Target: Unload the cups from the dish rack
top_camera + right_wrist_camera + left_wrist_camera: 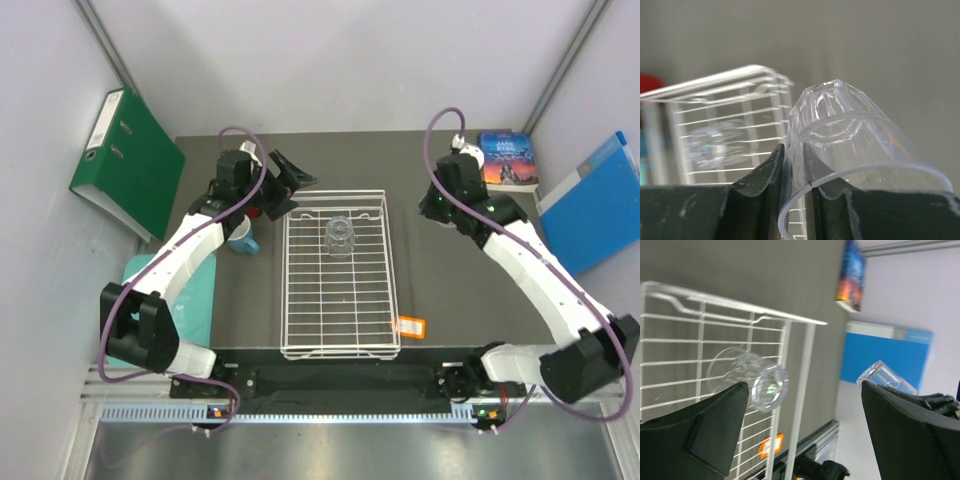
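The white wire dish rack sits mid-table, its orange tag at the near right corner. One clear glass tumbler lies in its far end and also shows in the left wrist view. My right gripper is shut on the wall of a second clear tumbler, held in the air right of the rack's far end. My left gripper is open and empty at the rack's far left corner. The light-blue mug stands left of the rack. A red bit shows under the left arm. The salmon-pink mug is out of view.
A teal mat lies at the left edge. A green binder leans on the left wall. A book and a blue binder sit at the far right.
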Available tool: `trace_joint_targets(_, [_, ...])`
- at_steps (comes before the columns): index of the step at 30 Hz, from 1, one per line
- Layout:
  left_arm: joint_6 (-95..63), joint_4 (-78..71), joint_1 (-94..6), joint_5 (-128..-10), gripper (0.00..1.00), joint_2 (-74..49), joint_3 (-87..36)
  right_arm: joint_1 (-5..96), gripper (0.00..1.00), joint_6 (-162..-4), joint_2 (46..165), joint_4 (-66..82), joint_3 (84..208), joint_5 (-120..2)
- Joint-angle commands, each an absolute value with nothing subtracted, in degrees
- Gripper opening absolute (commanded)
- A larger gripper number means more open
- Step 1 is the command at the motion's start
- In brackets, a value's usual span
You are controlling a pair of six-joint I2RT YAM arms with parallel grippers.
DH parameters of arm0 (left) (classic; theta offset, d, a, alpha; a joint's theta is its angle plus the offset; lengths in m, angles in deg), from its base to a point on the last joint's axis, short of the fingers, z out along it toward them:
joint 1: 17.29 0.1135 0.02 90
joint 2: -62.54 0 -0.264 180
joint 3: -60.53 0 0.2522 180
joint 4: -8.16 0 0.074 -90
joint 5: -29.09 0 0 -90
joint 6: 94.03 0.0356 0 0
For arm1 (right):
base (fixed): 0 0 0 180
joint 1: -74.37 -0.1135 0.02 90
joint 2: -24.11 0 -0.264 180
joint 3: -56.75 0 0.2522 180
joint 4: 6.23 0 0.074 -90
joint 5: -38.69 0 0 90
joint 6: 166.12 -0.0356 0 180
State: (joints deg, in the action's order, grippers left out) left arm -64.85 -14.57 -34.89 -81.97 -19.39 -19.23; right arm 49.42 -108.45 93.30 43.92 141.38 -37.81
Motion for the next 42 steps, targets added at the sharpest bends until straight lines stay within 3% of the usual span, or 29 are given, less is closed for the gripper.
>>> trace_joint_targets(1, [-59.3, -26.1, -35.3, -76.2, 0.99, -19.9, -25.0, 53.1, 0.00, -111.9, 99.9, 54.6, 145.3, -29.8])
trace_joint_targets(10, [-53.3, -32.1, -35.8, -70.2, 0.96, -18.8, -26.8, 61.4, 0.00, -112.6, 117.8, 55.2, 154.7, -40.8])
trace_joint_targets(18, [-49.6, -35.5, -37.7, -65.3, 0.99, -18.1, -29.8, 63.6, 0.00, -111.8, 132.8, 61.1, 164.9, -40.1])
trace_joint_targets(32, [-47.5, -36.6, -39.8, -65.4, 0.99, -22.0, -30.5, 63.9, 0.00, -110.7, 141.6, 62.0, 168.9, -38.4])
trace_joint_targets(33, [-47.4, -36.5, -39.8, -66.3, 0.99, -22.0, -30.4, 63.9, 0.02, -110.5, 141.6, 62.1, 169.1, -38.6])
trace_joint_targets(36, [-47.2, -35.1, -39.9, -66.7, 0.99, -21.8, -29.8, 63.9, 0.19, -110.0, 141.1, 61.2, 168.9, -39.6])
trace_joint_targets(42, [-47.0, -33.6, -39.9, -67.2, 0.99, -21.9, -29.8, 63.9, 0.32, -109.6, 137.7, 60.3, 169.6, -39.1])
